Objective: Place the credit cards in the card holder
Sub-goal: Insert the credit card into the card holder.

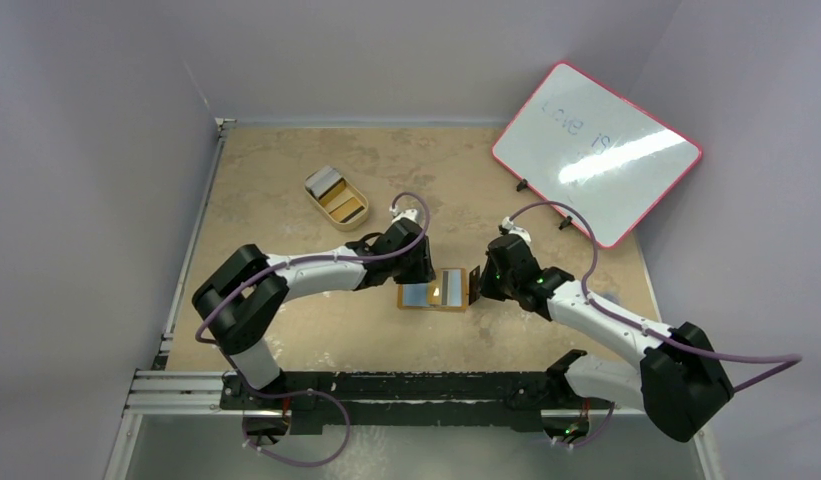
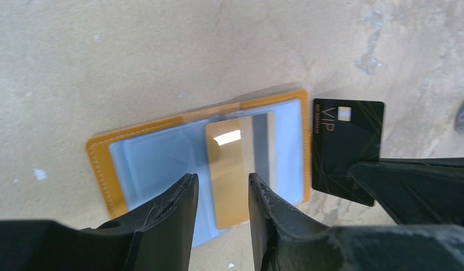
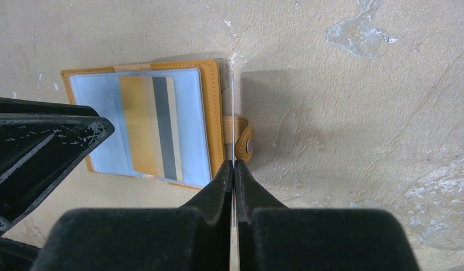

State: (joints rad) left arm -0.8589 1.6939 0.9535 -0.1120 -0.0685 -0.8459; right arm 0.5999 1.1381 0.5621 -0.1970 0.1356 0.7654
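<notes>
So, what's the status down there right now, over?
Left tool open, straddling gold card on open card holder. Right tool shut on black card, upright by the snap. No obstruction seen.

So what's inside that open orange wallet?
Pale blue clear pockets and one gold card with a dark stripe. Whether it sits in a sleeve or on top is unclear; anything beneath it is hidden.

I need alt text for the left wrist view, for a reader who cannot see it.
An open orange card holder lies on a beige table, a gold card on its blue pockets between the left tool's parted fingers. Beside it, the right tool holds a black card.
</notes>
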